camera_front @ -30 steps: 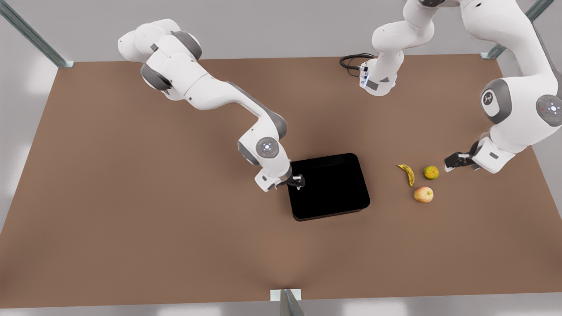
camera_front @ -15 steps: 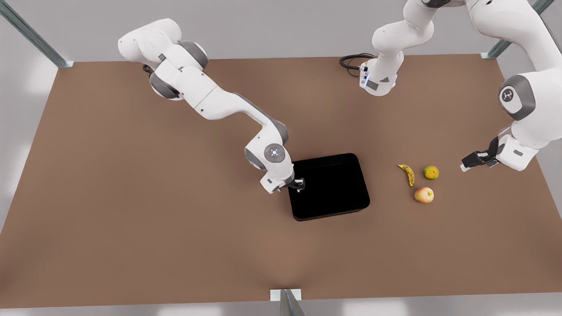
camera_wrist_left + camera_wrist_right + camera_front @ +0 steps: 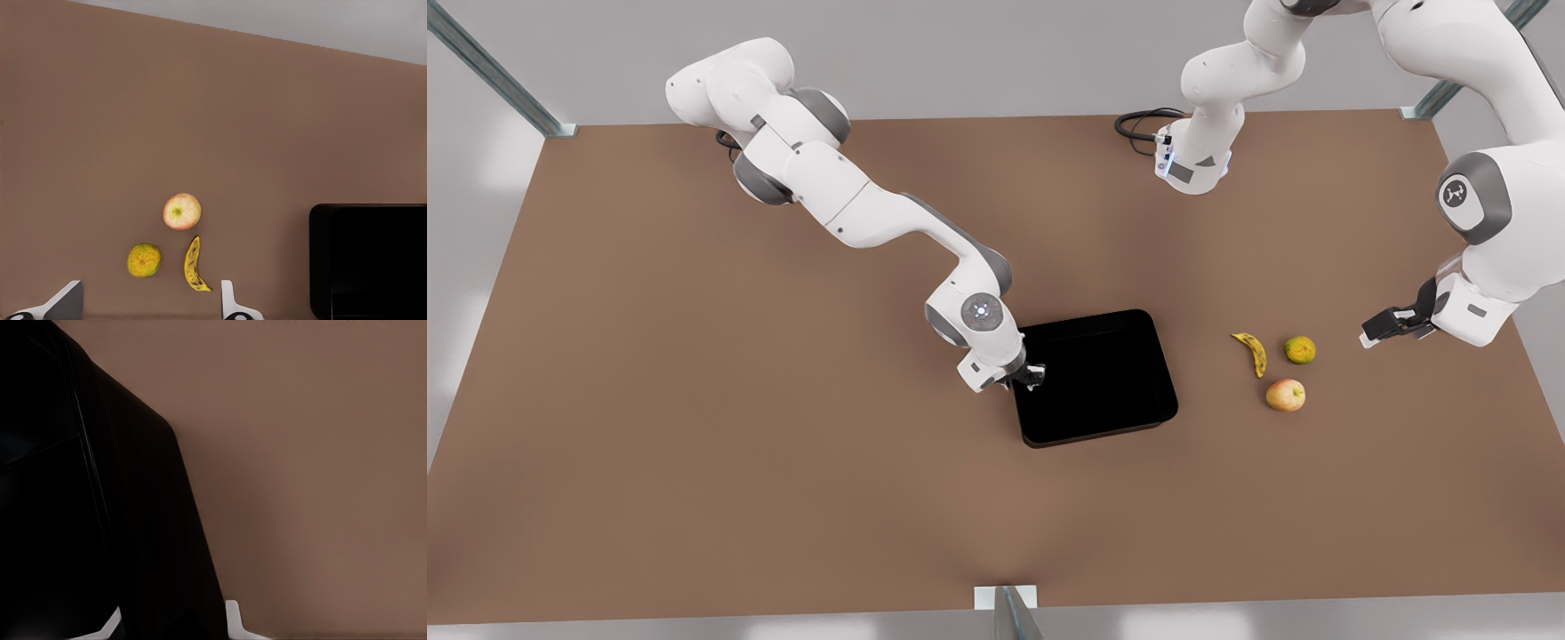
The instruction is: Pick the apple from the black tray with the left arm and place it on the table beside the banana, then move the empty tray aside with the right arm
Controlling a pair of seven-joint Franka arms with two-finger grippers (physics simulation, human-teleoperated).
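Brown table [image 3: 694, 427], plain, metal posts [image 3: 498, 80] at corners, grey wall behind. Black tray [image 3: 1103, 382] mid-table, empty. Right gripper [image 3: 1032, 376] at tray's edge on front view's left, fingers straddling the rim. Apple [image 3: 1285, 395] on the table just beside banana [image 3: 1252, 353] and an orange-green fruit [image 3: 1300, 349]. Left gripper [image 3: 1375, 332] near them, fingers apart, holding nothing.
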